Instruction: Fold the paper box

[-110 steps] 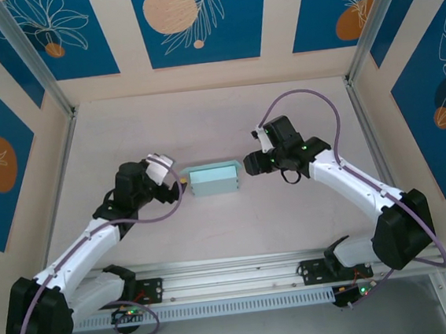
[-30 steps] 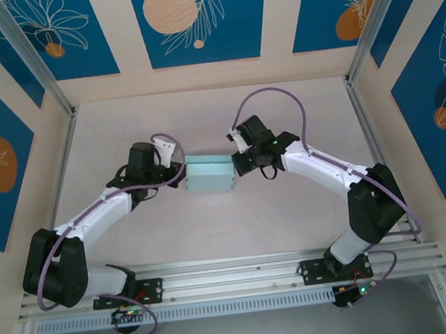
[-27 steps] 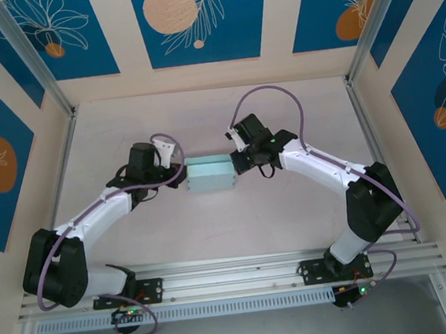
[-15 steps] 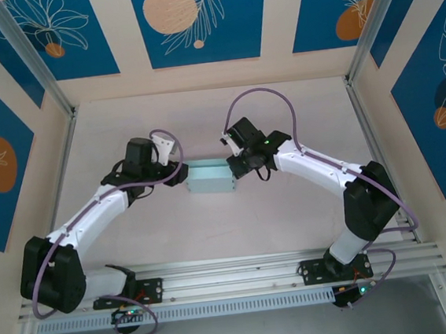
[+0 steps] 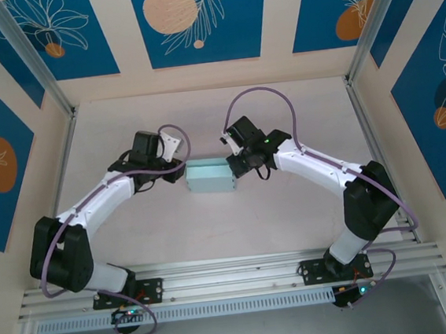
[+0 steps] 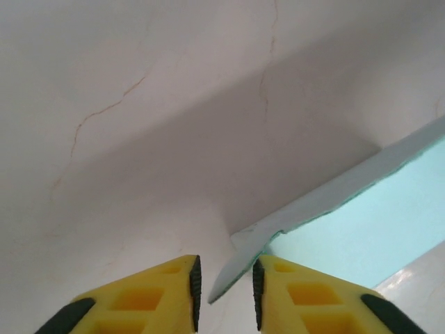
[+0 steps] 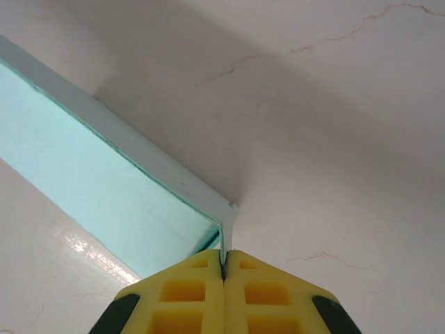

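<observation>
The paper box (image 5: 209, 176), pale light-blue card, lies in the middle of the table between both arms. At its left end is my left gripper (image 5: 180, 169). In the left wrist view its yellow fingers (image 6: 167, 292) stand a little apart around a thin corner flap (image 6: 240, 254); the flap's tip is close to the left pad, with a wider gap to the right pad. My right gripper (image 5: 235, 166) is at the box's right end. In the right wrist view this gripper (image 7: 224, 263) is shut on the upright edge of the box wall (image 7: 228, 226), with the blue panel (image 7: 90, 167) to the left.
Pale marbled tabletop (image 5: 228, 222) surrounds the box. Metal frame posts (image 5: 63, 143) and blue patterned walls (image 5: 193, 20) close in the sides and back. The rail with the arm bases (image 5: 234, 280) runs along the near edge.
The left gripper opened wide, then narrowed around the left flap, and its wrist shifted right. The right gripper moved slightly left and shut on its edge.
</observation>
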